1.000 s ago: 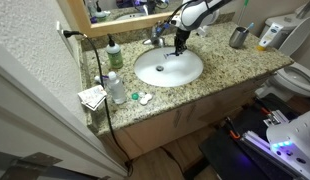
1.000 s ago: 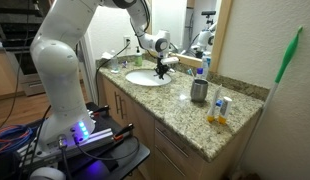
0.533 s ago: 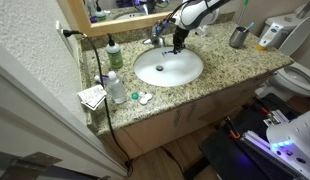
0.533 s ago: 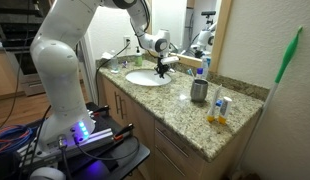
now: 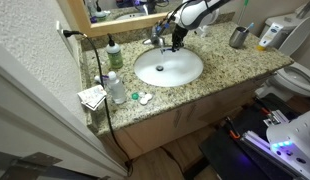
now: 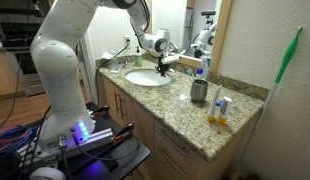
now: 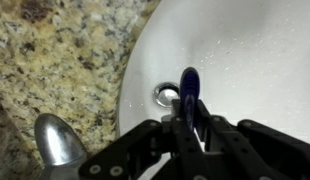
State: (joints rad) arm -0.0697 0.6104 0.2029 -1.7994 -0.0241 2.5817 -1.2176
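My gripper (image 5: 176, 42) hangs over the back rim of the white sink basin (image 5: 168, 68), just beside the chrome faucet (image 5: 157, 36). It is shut on a slim dark blue stick-like object (image 7: 188, 88) that points straight out from the jaws. In the wrist view the blue tip lies over the basin wall (image 7: 255, 50) next to the round metal overflow hole (image 7: 167, 95), with the faucet (image 7: 57, 140) at lower left. In an exterior view the gripper (image 6: 163, 68) stands above the far side of the basin (image 6: 145, 78). What the blue object is cannot be told.
On the granite counter (image 5: 220, 62) stand a green soap bottle (image 5: 113, 55), a clear bottle (image 5: 115, 88), some folded paper (image 5: 92, 97) and a metal cup (image 5: 238, 37). A black cable (image 5: 100, 80) runs down the counter's end. A toilet (image 5: 295, 75) is beside it.
The gripper has shifted a little toward the faucet and the back of the basin, still shut on the blue object. Nothing else has moved.
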